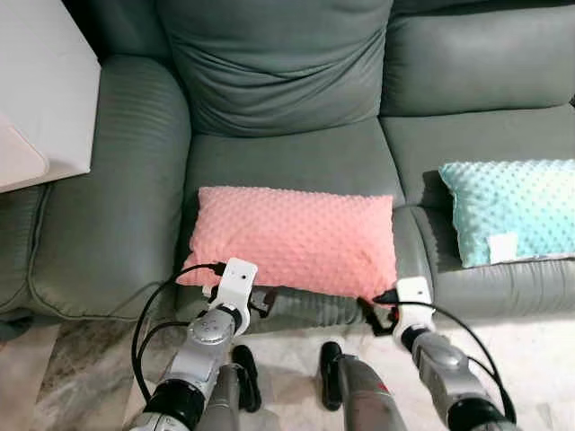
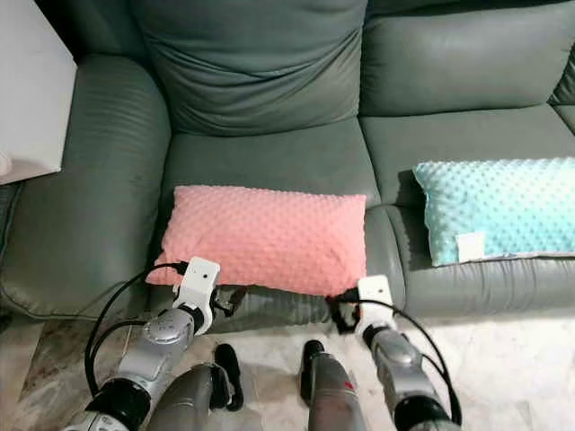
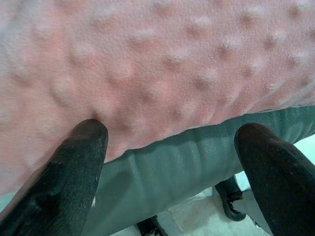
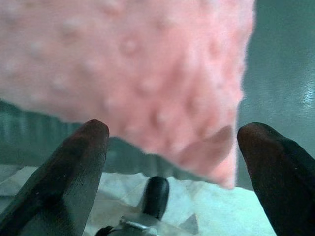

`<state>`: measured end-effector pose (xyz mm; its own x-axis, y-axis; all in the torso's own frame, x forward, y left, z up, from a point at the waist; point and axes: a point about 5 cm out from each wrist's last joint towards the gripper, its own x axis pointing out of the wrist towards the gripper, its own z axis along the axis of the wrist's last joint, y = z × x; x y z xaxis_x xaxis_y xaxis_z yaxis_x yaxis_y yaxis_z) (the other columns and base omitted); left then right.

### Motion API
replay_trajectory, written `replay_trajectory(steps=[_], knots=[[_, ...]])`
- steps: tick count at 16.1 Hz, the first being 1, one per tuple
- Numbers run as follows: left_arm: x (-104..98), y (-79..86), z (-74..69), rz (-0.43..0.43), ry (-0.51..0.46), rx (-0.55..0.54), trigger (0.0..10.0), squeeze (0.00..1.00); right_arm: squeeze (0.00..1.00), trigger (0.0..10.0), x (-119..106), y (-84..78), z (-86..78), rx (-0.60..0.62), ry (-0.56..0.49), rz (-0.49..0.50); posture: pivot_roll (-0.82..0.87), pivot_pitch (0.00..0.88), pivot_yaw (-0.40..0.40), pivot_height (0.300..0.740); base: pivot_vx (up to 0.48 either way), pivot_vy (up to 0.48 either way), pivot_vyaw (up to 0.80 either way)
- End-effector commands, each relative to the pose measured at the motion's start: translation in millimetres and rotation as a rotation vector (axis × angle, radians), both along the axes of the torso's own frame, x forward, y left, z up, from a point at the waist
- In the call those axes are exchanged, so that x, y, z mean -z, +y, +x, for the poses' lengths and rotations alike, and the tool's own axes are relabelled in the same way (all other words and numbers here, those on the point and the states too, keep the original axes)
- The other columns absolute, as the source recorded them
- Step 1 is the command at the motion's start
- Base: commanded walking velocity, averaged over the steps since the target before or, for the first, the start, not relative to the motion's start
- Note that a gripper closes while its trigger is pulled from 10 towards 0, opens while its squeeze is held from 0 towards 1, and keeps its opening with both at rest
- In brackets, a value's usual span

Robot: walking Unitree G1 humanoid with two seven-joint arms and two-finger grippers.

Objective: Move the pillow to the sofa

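A pink dotted pillow (image 1: 296, 238) lies flat on the left seat of the grey-green sofa (image 1: 296, 157), its front edge overhanging the seat's front slightly. My left gripper (image 3: 172, 132) is open at the pillow's front left corner; one fingertip (image 3: 91, 135) is over the pillow's upper face, near its front edge. At the front right corner my right gripper (image 4: 172, 130) is open too, with the pillow's corner (image 4: 211, 152) hanging between its spread fingers. From the head, both wrists (image 1: 235, 280) (image 1: 413, 294) sit just below the seat's front edge.
A teal dotted pillow (image 1: 512, 206) lies on the right seat. A white table top (image 1: 40, 81) stands beside the sofa's left armrest (image 1: 108, 189). Marble floor (image 1: 81, 377) runs along the sofa's front, where my legs stand.
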<state>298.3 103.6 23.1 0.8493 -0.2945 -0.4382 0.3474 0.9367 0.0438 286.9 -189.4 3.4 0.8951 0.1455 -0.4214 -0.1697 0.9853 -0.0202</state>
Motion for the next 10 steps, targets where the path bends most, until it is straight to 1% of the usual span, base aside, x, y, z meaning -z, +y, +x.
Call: replay_trajectory(steps=[1,2,3,4,5,6,7,8,10], knots=[[10.9,2.9,-7.1,0.015,0.038,-0.015,10.0,0.53,1.00,10.0,10.9,-6.0,-10.1,0.036,0.042,-0.015,-0.13,0.424,0.048,0.740,0.000,0.000,0.00],[10.0,2.0,-6.0,0.018,0.029,-0.019,10.0,0.51,1.00,10.0,8.7,-9.0,-7.7,0.051,0.031,-0.031,-0.13,0.424,0.047,0.740,0.000,0.000,0.00],[9.3,0.8,-4.7,0.023,0.023,-0.024,10.0,0.24,1.00,10.0,6.6,-12.2,-5.4,0.067,0.022,-0.050,-0.13,0.425,0.047,0.740,0.000,0.000,0.00],[8.8,-0.2,-3.9,0.024,0.021,-0.025,10.0,0.09,1.00,10.0,5.0,-14.5,-3.8,0.081,0.016,-0.055,-0.13,0.425,0.047,0.740,0.000,0.000,0.00],[7.8,-1.3,-2.6,0.023,0.017,-0.029,10.0,0.00,1.00,10.0,3.2,-18.1,-1.9,0.099,0.013,-0.074,-0.13,0.426,0.047,0.740,0.000,0.000,0.00],[7.4,-2.3,-1.8,0.020,0.015,-0.032,10.0,0.00,1.00,10.0,2.7,-20.1,-1.2,0.107,0.013,-0.080,-0.13,0.428,0.047,0.740,0.000,0.000,0.00],[6.4,-3.9,-1.4,0.007,0.015,-0.031,10.0,0.00,1.00,10.0,0.4,-17.2,1.6,0.110,0.006,-0.021,-0.12,0.430,0.047,0.740,0.000,0.000,0.00],[5.7,-4.3,-1.1,0.000,0.013,-0.029,10.0,0.00,1.00,10.0,-1.9,-10.2,4.4,0.087,-0.010,0.019,-0.12,0.431,0.046,0.740,0.000,0.000,0.00],[5.1,-2.8,-1.0,-0.007,0.010,-0.025,10.0,0.00,1.00,10.0,-4.7,0.7,6.7,0.064,-0.038,0.061,-0.12,0.432,0.046,0.740,0.000,0.000,0.00]])
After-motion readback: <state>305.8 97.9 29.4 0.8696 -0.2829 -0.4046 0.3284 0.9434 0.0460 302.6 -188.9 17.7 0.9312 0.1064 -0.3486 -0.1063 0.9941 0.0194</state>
